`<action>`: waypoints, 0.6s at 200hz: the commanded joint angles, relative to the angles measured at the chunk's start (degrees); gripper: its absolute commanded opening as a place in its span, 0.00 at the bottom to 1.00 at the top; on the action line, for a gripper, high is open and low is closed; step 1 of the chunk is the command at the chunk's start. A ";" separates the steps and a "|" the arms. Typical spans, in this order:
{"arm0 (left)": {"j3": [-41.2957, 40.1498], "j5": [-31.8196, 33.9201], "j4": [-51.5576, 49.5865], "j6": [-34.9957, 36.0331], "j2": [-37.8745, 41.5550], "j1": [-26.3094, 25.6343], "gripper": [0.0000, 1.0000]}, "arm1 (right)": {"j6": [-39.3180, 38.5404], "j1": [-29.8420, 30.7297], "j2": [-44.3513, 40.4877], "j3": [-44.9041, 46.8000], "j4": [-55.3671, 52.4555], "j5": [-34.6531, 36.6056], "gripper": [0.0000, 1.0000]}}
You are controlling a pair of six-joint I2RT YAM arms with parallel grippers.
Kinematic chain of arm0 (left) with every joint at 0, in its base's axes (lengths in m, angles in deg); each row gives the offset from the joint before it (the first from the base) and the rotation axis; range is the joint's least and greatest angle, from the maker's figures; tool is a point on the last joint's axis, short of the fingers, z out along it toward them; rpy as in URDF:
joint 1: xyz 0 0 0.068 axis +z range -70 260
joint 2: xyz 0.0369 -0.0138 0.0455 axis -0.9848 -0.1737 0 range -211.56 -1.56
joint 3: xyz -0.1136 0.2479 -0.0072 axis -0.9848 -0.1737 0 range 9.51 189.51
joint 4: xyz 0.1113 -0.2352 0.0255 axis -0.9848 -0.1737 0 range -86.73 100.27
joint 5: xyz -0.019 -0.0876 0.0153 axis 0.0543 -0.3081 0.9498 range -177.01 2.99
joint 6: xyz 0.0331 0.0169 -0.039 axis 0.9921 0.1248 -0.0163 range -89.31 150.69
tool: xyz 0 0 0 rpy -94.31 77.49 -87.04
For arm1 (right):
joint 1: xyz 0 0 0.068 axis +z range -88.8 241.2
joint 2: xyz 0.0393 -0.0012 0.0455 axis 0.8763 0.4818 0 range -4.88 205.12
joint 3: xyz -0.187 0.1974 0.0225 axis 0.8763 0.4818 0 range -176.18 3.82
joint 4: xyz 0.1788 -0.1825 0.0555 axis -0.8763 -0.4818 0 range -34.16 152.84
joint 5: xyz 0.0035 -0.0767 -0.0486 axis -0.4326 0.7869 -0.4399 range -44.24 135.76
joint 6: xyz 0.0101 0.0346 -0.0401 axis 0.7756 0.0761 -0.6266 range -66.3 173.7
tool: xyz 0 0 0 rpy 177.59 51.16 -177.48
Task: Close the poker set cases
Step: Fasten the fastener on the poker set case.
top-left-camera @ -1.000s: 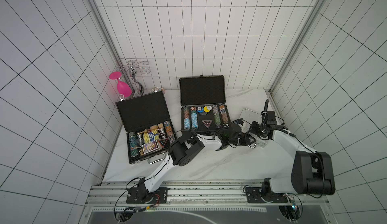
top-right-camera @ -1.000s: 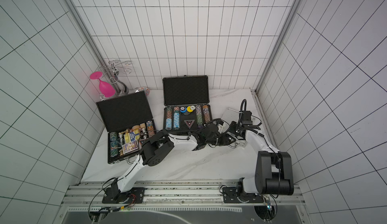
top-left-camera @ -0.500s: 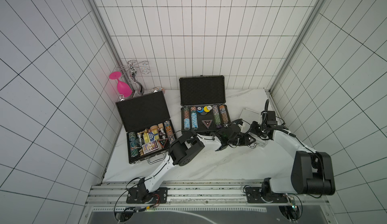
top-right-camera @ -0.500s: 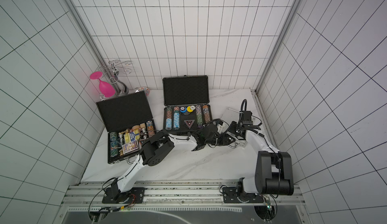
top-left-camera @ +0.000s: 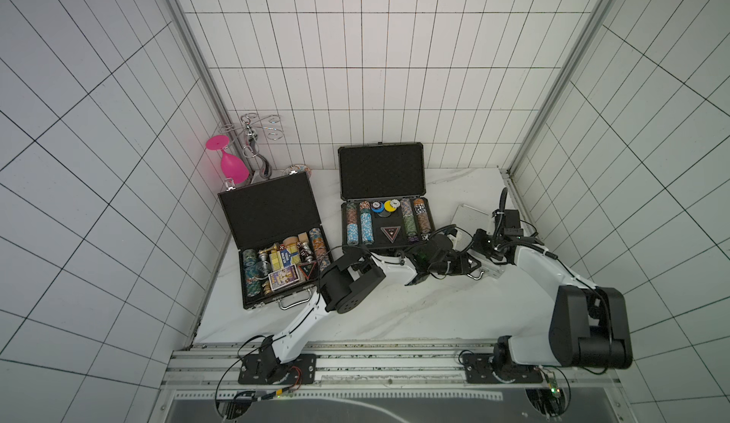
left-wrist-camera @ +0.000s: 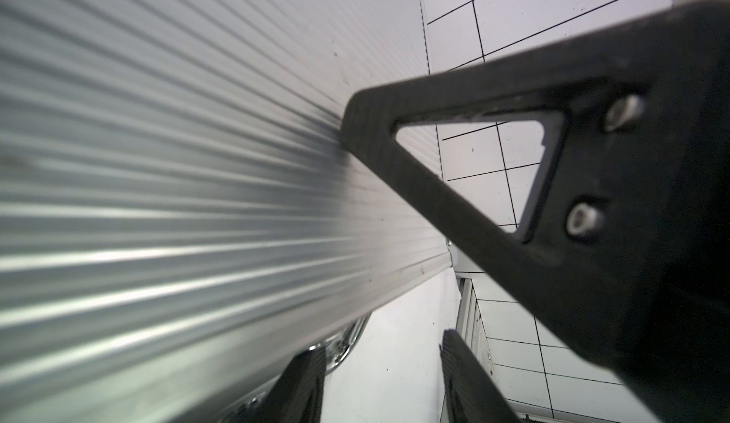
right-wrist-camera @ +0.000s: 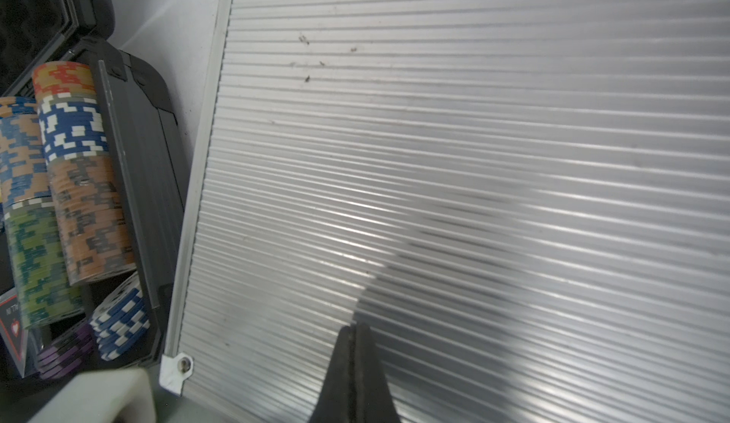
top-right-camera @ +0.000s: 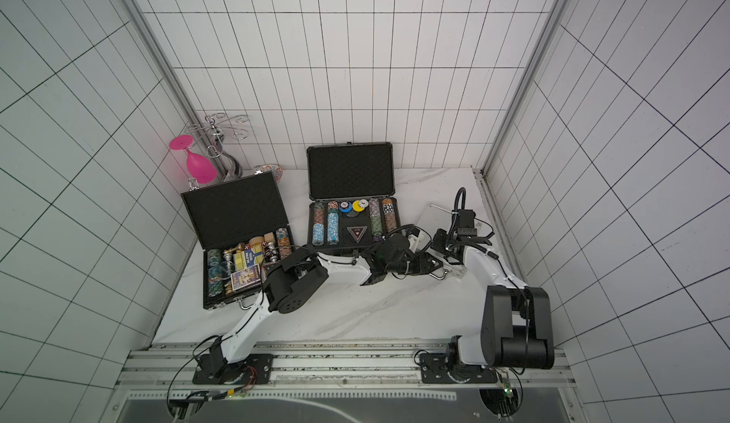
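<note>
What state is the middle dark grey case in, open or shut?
Open: in both top views the dark grey case has its lid standing upright and its chips exposed.

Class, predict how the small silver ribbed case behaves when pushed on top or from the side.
The silver case is likely stiff: it has a ribbed metal panel and a riveted edge frame. Its shiny ribs may let the shut right gripper skid. Sitting low on the smooth tabletop, it would probably slide rather than tip.
</note>
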 commanded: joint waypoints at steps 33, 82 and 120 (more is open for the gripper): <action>1.76 5.30 8.71 0.79 3.14 1.71 0.48 | 0.30 0.02 3.78 4.10 -14.43 -0.62 0.00; 3.00 5.44 6.68 1.18 2.70 1.63 0.48 | 0.21 0.02 3.56 3.70 -14.53 -0.79 0.00; 1.26 6.71 8.57 1.00 3.80 1.72 0.47 | 0.22 -0.01 3.67 4.15 -14.48 -0.88 0.00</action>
